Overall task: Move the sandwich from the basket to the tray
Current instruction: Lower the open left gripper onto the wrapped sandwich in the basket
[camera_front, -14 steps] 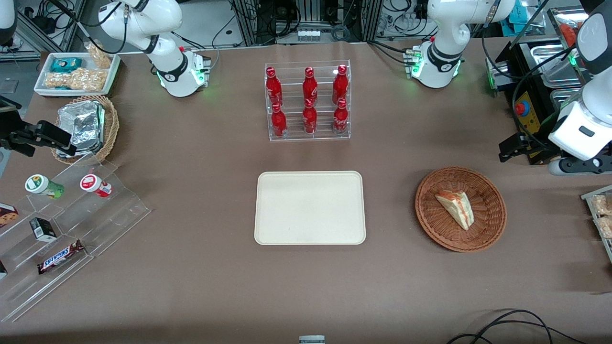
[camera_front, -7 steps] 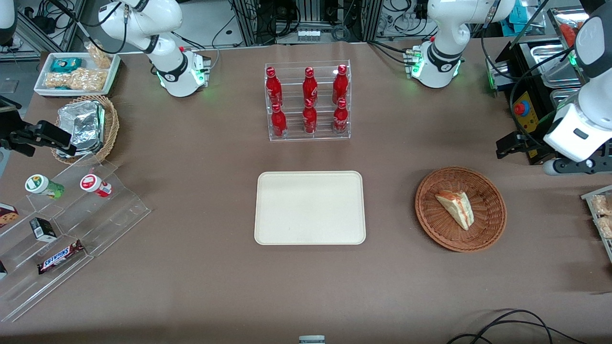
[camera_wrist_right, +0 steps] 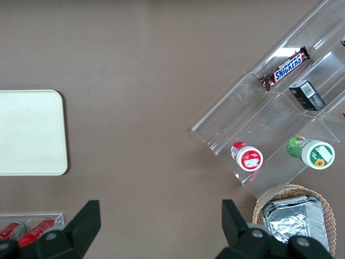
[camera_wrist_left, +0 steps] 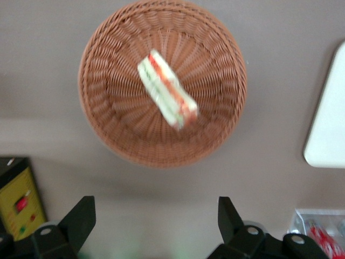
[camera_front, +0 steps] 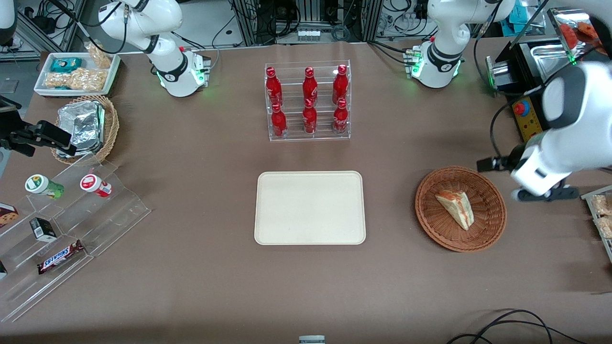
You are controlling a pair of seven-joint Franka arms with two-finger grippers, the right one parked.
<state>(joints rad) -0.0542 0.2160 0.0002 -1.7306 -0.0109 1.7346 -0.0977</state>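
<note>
The sandwich (camera_front: 456,208), a white wedge with orange and green layers, lies in the round reddish-brown basket (camera_front: 430,224) toward the working arm's end of the table. In the left wrist view the sandwich (camera_wrist_left: 167,89) rests near the middle of the basket (camera_wrist_left: 108,129). My gripper (camera_front: 490,164) hovers just outside the basket's rim, farther from the front camera than the sandwich. The gripper (camera_wrist_left: 156,202) is open, and only bare table shows between its fingers. The cream-white tray (camera_front: 310,208) sits beside the basket at mid-table, and one edge of the tray (camera_wrist_left: 329,135) shows in the left wrist view.
A clear rack of red bottles (camera_front: 308,102) stands farther from the front camera than the tray. A yellow box with a red button (camera_front: 526,117) sits near the gripper. A stepped acrylic stand with snacks (camera_front: 71,215) and a tan basket of foil packs (camera_front: 86,126) lie toward the parked arm's end.
The left arm has swung down and in toward the basket, bringing the gripper close to its rim. The sandwich, basket and tray have not moved.
</note>
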